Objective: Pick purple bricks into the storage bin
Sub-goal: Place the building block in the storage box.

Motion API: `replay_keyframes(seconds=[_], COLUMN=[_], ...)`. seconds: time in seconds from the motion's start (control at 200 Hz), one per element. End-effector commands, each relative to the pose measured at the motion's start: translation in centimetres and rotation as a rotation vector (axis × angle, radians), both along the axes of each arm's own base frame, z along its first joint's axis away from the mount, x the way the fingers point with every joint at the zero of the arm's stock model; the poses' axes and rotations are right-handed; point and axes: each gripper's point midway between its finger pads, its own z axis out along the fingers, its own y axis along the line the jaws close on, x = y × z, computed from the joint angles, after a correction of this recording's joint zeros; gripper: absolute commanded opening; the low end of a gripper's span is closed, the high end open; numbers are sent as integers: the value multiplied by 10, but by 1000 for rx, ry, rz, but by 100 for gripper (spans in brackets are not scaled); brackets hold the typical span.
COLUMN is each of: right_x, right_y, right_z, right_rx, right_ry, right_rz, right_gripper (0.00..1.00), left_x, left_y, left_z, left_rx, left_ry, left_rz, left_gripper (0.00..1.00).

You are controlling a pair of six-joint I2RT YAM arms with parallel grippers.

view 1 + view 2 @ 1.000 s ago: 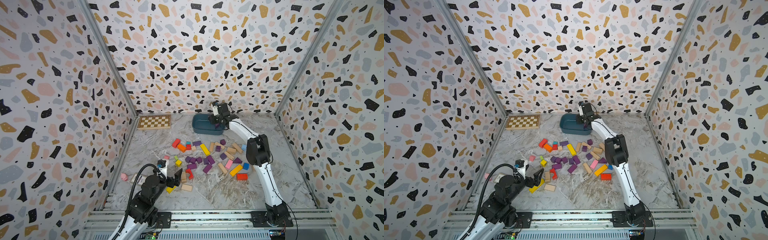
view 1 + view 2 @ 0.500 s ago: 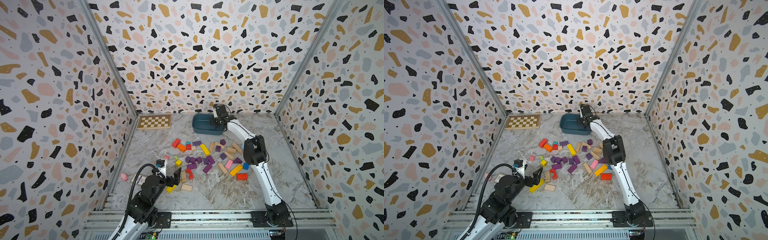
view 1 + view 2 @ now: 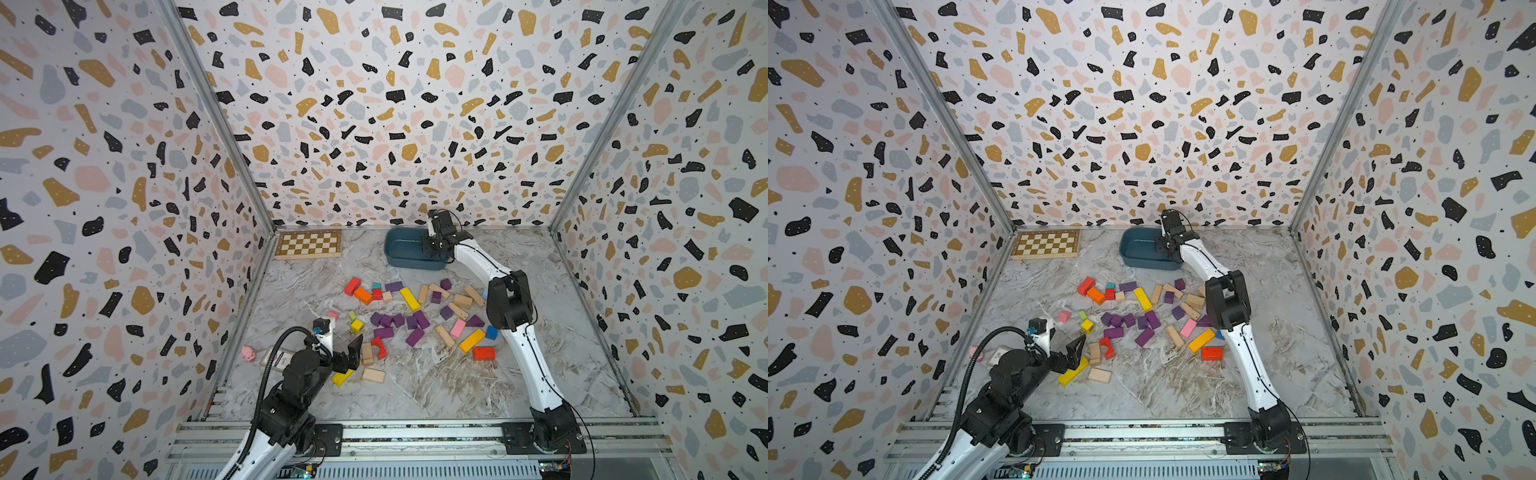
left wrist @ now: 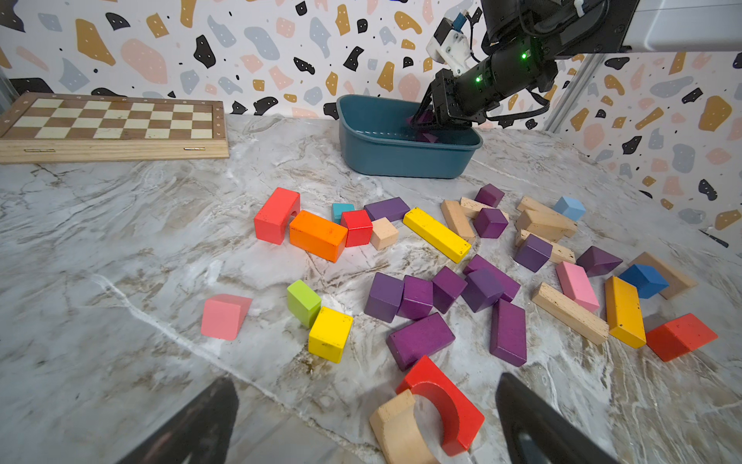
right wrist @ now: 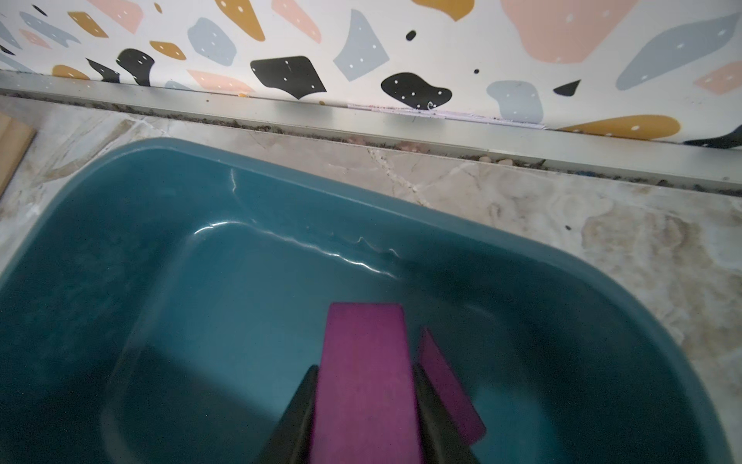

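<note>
1. Right arm [image 3: 478, 262]: I see it stretched across the table [image 3: 415, 386] to the storage bin [image 3: 409, 262]. The bin stands at the far edge by the back wall, apart from the chessboard [image 3: 309, 244].
2. Right jaws: partly closed on a purple bar [image 5: 361, 381], with one dark pad pressed to each long side. The bar hangs inside the bin, and I cannot tell whether its end touches the floor.
3. Second purple piece [image 5: 445, 385]: it lies in the bin, just beside the held bar.
4. Purple bricks [image 4: 417, 297]: the others lie loose in the middle of the table, between the bin and the left arm [image 3: 299, 370]. They are mixed with red, orange, yellow, pink, blue and plain tan blocks, and several touch one another.
5. Left jaws: spread fully apart and holding nothing. They hover low over the near part of the table, with a red arch [image 4: 441, 401] and a tan arch [image 4: 397, 430] between them in the wrist view.
</note>
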Motion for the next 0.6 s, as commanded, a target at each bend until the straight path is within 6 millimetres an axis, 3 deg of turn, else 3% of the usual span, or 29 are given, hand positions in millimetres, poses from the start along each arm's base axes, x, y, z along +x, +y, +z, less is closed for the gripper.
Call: replay_keyframes(seconds=[0.0, 0.225, 0.596], right_x=[5, 8, 10], right_y=[-2, -2, -3], right_z=[17, 30, 48], right_rx=[14, 24, 22], right_ry=[-28, -54, -90], right_rz=[-13, -7, 3], right_gripper=[20, 29, 52], left_x=[3, 3, 3], left_y=[-4, -4, -5], left_z=[11, 11, 11], left_rx=[-20, -21, -20], left_ry=[-40, -40, -40], left_rz=[-10, -15, -16], left_gripper=[99, 99, 99])
